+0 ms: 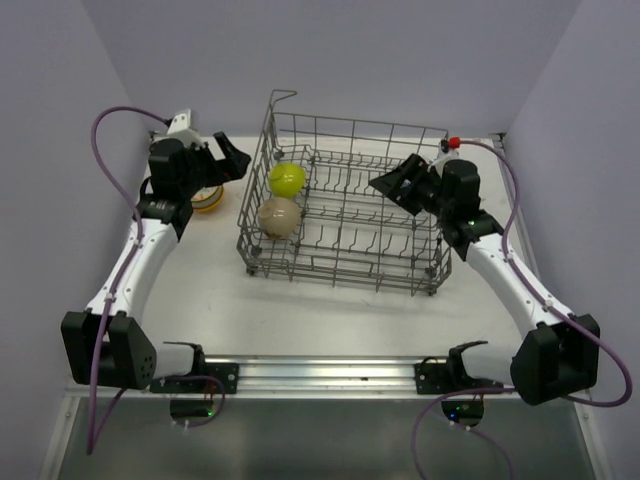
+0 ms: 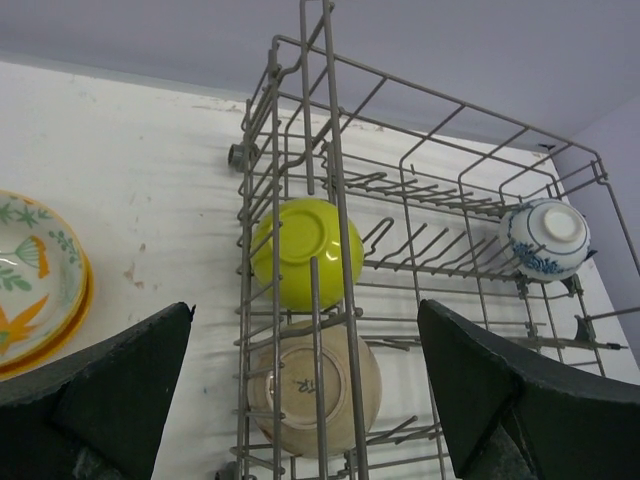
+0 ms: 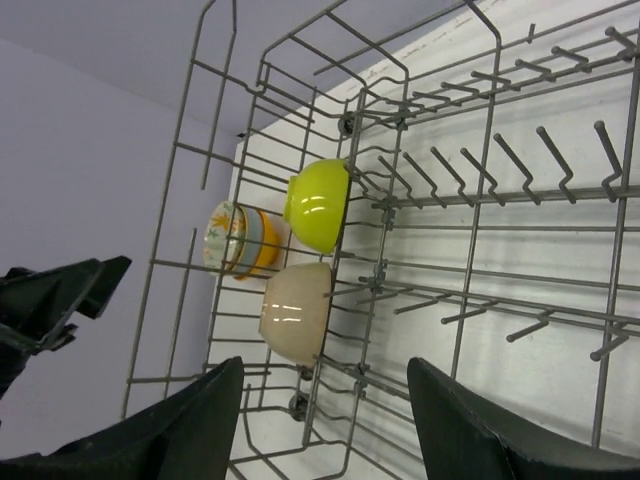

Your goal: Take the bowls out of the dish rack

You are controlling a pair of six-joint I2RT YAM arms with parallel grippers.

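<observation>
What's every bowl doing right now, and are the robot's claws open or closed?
lime-yellow bowl, in the dish rack, bottom up
beige bowl, in the rack beside it, bottom up
blue-patterned bowl, in the rack, bottom up
stack of bowls, outside the rack, floral one on top
left gripper, open, empty
right gripper, open, empty

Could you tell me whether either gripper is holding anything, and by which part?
Nothing is held: the left gripper and the right gripper both stand open and empty.

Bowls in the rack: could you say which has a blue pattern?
The white bowl at the rack's right end; the lime-yellow bowl and beige bowl are plain.
</observation>
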